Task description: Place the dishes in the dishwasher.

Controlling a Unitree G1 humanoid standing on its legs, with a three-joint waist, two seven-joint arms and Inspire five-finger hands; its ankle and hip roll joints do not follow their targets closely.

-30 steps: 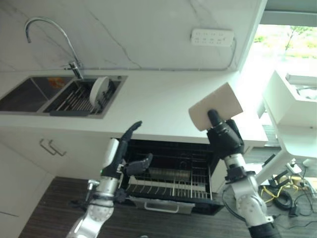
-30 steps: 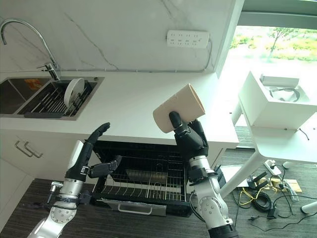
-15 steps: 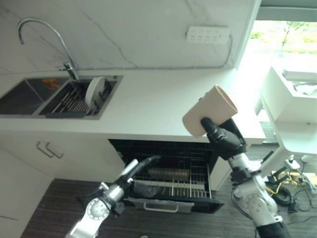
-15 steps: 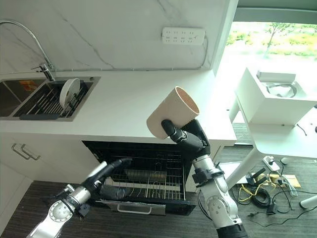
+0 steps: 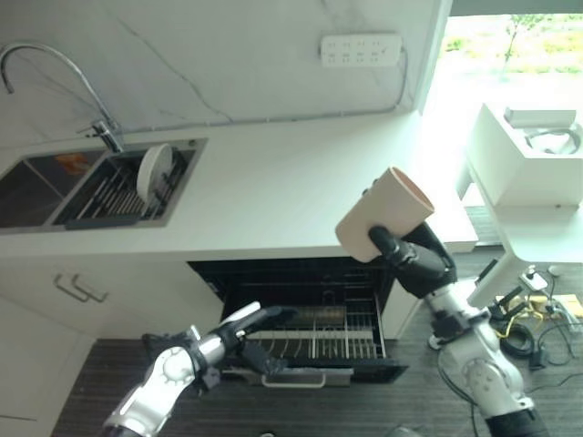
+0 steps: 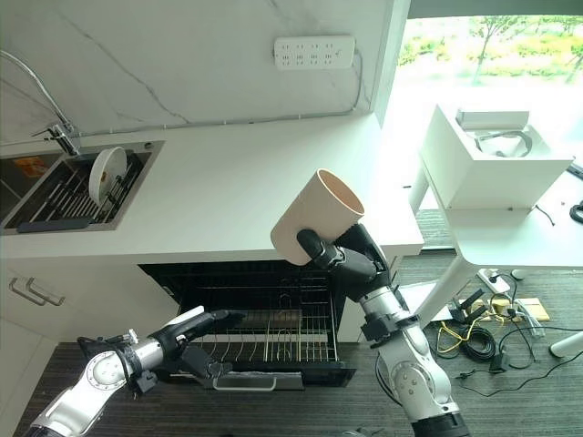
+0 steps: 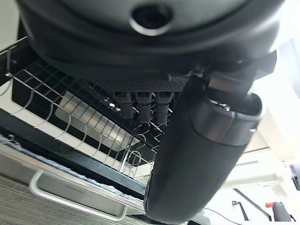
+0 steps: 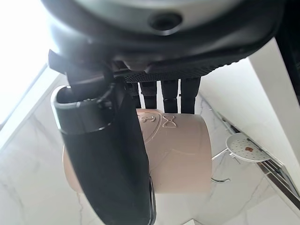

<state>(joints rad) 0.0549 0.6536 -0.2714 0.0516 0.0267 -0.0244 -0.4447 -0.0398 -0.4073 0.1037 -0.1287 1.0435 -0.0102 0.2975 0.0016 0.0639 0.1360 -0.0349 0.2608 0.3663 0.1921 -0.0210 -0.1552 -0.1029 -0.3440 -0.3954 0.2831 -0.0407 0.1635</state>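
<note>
1. Since a second ago your left hand (image 6: 187, 330) has dropped from an upright pose to a low reach at the front of the dishwasher rack (image 6: 273, 332), and the beige cup (image 6: 314, 215) has tipped so its mouth faces up and to the right.
2. You hold that cup in your right hand (image 6: 351, 259), thumb and fingers curled round its wall, in the air above the right end of the open dishwasher (image 5: 301, 300).
3. Your left hand has its fingers stretched out straight, gripping nothing, just above the rack's front handle (image 6: 244, 382).
4. The rack is pulled out below the white surface (image 5: 264, 196).
5. A white plate (image 5: 151, 170) stands on edge in the sink's drainer (image 5: 123, 187), well apart from the cup, with the tap (image 5: 55, 77) behind it.
</note>
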